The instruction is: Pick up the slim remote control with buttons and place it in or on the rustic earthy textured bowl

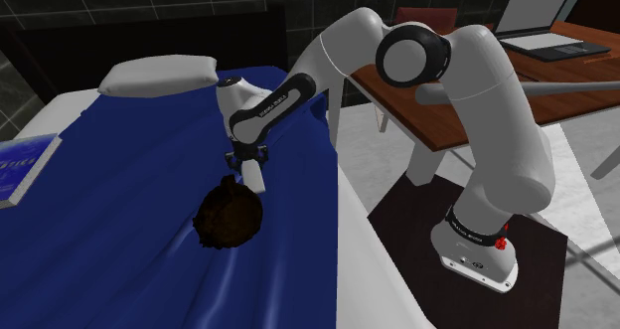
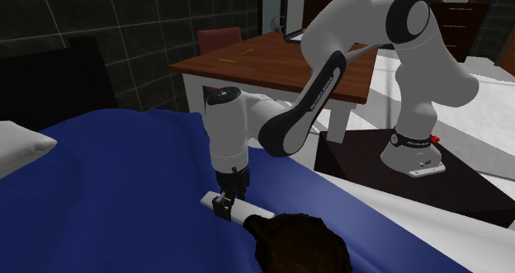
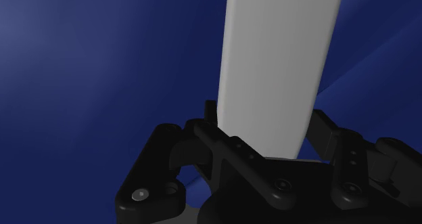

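The remote control [image 3: 277, 67] is drawn as a plain white slim bar with no buttons showing. It lies on the blue bedsheet [image 2: 124, 189]. My black gripper [image 3: 267, 138] comes straight down on one end of it, and its fingers [image 3: 213, 129] clasp the bar from both sides. In the second exterior view the gripper [image 2: 223, 202] holds the remote [image 2: 243, 212] at its end farther from the bowl. The dark brown rough bowl [image 2: 299, 242] sits right beside the other end. From the shoulder camera the bowl [image 1: 229, 216] is just below the gripper [image 1: 245, 168].
A white pillow [image 1: 159, 76] lies at the head of the bed and a blue book [image 1: 20, 168] at the shoulder view's left edge. A wooden desk [image 1: 437, 103] with a laptop [image 1: 546, 34] stands beside the bed. The arm's stand [image 1: 477, 247] rests on a dark box.
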Robot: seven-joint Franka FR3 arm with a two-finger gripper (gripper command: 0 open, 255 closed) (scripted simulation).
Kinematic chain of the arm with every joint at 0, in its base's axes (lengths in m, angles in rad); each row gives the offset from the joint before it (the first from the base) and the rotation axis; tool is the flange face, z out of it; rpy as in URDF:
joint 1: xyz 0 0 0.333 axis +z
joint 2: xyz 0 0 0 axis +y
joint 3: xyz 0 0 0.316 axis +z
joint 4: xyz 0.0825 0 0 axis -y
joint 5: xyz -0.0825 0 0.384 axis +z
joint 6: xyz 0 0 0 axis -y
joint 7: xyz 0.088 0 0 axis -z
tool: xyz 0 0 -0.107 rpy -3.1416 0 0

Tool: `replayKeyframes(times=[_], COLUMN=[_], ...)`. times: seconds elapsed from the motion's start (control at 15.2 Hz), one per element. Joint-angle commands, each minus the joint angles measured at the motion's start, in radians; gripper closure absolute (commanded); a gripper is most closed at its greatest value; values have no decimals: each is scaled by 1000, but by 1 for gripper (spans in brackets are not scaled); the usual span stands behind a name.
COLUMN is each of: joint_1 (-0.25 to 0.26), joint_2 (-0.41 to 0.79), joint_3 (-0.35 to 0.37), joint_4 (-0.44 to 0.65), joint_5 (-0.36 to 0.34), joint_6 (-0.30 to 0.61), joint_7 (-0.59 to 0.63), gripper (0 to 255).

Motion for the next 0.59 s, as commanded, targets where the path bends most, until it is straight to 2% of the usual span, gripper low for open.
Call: replayKeyframes(times=[0.0,0.53], joint_1=[0,-7], joint_2=[0,-57], joint_3=[0,11], joint_4=[0,5], joint_5=[0,14], joint_6=[0,-61], joint_7=[0,-8], gripper=[255,255])
